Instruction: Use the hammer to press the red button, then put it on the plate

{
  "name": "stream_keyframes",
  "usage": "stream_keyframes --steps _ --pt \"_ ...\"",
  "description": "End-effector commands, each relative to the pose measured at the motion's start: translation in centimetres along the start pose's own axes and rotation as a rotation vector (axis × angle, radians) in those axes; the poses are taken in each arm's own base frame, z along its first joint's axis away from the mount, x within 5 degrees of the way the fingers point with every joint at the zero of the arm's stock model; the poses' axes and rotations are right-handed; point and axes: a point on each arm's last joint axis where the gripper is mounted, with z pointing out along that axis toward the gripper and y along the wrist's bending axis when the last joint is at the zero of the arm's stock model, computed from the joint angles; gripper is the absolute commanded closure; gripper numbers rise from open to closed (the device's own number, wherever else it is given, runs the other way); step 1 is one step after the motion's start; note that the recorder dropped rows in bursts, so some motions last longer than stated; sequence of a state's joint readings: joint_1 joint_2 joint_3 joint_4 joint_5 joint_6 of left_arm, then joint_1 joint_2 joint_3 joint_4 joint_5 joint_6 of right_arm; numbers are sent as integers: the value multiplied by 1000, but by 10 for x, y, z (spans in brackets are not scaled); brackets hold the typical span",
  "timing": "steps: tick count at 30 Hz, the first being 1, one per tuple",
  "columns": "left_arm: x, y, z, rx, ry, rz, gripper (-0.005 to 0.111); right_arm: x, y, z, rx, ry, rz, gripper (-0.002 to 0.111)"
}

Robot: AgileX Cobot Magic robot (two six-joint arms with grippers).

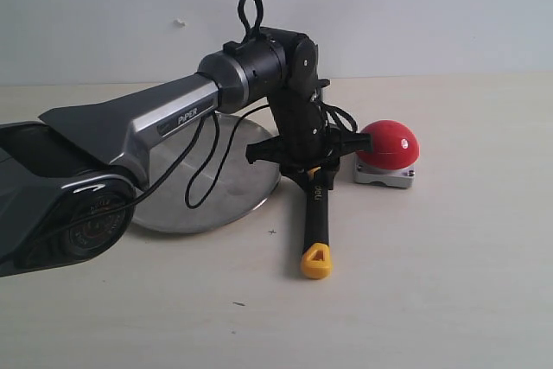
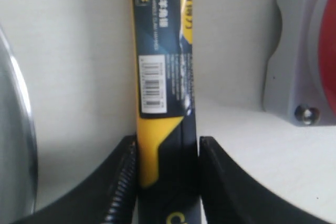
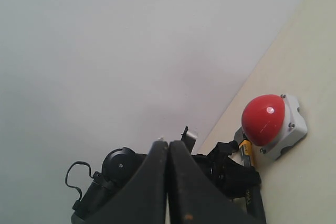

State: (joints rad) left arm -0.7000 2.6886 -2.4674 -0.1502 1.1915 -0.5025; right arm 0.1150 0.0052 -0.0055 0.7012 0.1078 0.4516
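Hammer point(image 1: 316, 231) lying on a pale table point(image 1: 432, 300), handle pointing toward the viewer, yellow looped end nearest. Its head is hidden behind the arm. It sits between the plate point(image 1: 233, 192) on the left, just beside its rim, and the red button point(image 1: 390, 144) on the right. Left gripper point(image 1: 313, 181) reaches down over the upper handle. Seen from the wrist, its two black fingers point(image 2: 123, 182) press against either side of the handle, clamping it. Right gripper point(image 3: 168, 153) is outside the room view. Its own camera shows the fingers closed together with nothing between them, well apart from the button.
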Motion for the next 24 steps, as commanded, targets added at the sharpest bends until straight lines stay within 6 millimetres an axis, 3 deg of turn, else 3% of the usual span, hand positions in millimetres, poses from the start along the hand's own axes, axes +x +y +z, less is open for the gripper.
stream_keyframes --steps 1,7,13,18,24 --pt "8 3 11 -44 46 22 107 0 -1 0 -3 -5 -5 108" --pt "7 4 10 -45 45 40 104 0 -1 0 -3 -5 -5 108" --pt "7 4 10 -45 45 58 55 0 -1 0 -3 -5 -5 108" --pt "6 4 7 -54 34 66 53 0 -1 0 -3 -5 -5 108" --pt "-1 3 -11 -80 -26 93 53 0 -1 0 -3 -5 -5 108"
